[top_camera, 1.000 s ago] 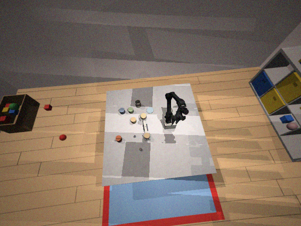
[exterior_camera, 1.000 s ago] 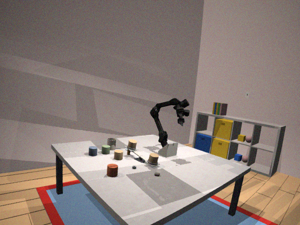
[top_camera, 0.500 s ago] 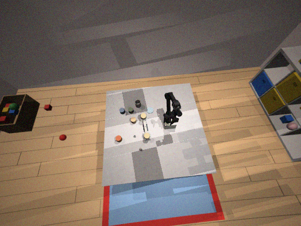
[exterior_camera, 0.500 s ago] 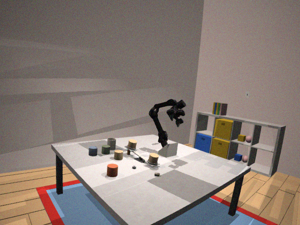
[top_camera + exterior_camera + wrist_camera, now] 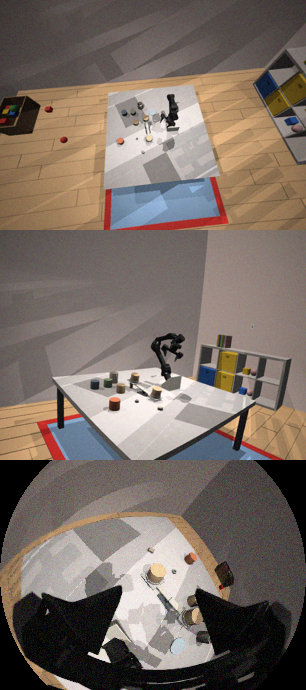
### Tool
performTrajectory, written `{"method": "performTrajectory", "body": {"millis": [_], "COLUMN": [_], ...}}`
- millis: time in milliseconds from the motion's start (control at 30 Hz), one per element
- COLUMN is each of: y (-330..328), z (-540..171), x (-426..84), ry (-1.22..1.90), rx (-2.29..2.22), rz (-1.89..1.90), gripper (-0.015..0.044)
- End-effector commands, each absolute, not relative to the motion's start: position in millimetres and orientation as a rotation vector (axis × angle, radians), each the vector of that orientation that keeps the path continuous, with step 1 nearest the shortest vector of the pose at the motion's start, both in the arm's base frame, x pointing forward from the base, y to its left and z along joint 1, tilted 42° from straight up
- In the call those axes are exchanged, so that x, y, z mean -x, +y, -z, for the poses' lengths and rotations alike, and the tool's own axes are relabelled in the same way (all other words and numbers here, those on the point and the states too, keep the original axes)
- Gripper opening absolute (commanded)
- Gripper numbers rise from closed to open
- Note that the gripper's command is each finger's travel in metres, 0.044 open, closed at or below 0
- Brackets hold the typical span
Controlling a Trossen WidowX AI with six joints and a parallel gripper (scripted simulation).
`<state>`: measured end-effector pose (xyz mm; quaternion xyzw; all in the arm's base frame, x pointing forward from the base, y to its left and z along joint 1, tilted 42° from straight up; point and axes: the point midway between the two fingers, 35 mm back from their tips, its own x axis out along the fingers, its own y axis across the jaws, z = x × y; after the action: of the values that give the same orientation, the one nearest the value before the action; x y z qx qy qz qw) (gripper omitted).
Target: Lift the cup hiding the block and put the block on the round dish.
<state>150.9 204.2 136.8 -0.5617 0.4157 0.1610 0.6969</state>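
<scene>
Black arm bent over at height above the table, gripper angled down, jaws spread, nothing between. Balance tilted, tan cups on both ends; pale blue round dish near the farther cup

Two tan cups on a tilted balance.

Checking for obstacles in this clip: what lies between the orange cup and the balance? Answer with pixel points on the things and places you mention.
A small dark ring-like piece [image 5: 136,139] [image 5: 136,401] [image 5: 174,571], seen clearest in the exterior view.
</scene>
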Motion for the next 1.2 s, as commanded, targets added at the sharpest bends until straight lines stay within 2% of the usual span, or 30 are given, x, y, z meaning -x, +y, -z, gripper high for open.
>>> {"method": "performTrajectory", "body": {"millis": [0,767,1167], "y": [186.1,96.4,98.6], "z": [-136.4,-141.5,-136.4], "x": [-165.6,-212.5,-222.1], "ry": [0.937,0.854,0.868], "rx": [1.150,0.641,0.527], "rz": [-0.222,0.383,0.465], "gripper": [0.0440,0.0440,0.0440]}}
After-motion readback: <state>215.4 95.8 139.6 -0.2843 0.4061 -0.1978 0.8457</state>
